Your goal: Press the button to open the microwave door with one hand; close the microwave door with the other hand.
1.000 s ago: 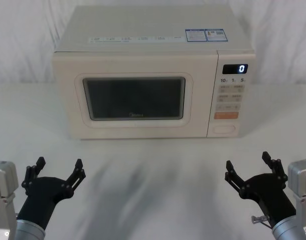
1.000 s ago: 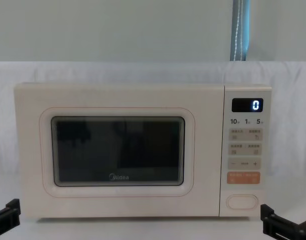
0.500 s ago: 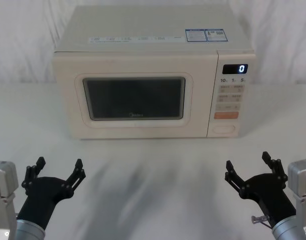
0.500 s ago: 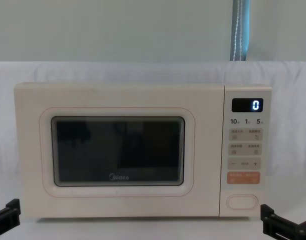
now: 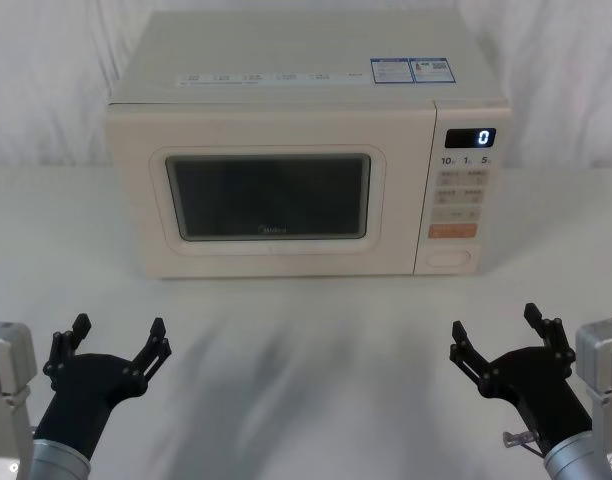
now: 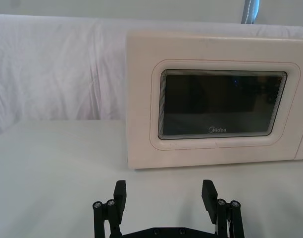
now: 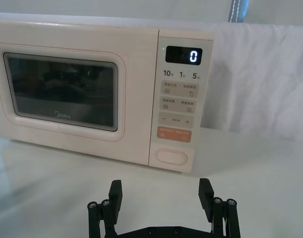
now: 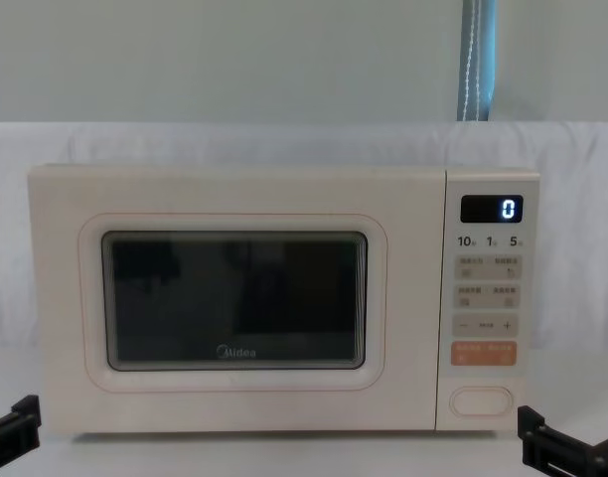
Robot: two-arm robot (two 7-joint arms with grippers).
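1. We see our left claw low on our left, above the white table, with its fingers spread wide. Nothing sits between them and they touch nothing.
2. Our right claw is low on our right, spread just as wide, also empty and touching nothing.
3. In the left wrist view the two finger pads stand well apart, with bare table between them and the microwave beyond.
4. In the right wrist view the pads are equally wide apart and aimed towards the keypad side.
5. The microwave stands at the back of the table, well apart from both claws.
6. Its door is shut flush with the front, with the dark window and grey logo facing us.
7. The button is the wide blank key at the bottom of the keypad panel, just under the orange key. Nothing is touching it.
8. The display reads 0.
9. Compared with the frames from half a second and one second ago, we find no change: both claws hold the same spots at the same spread, and the door stays shut.
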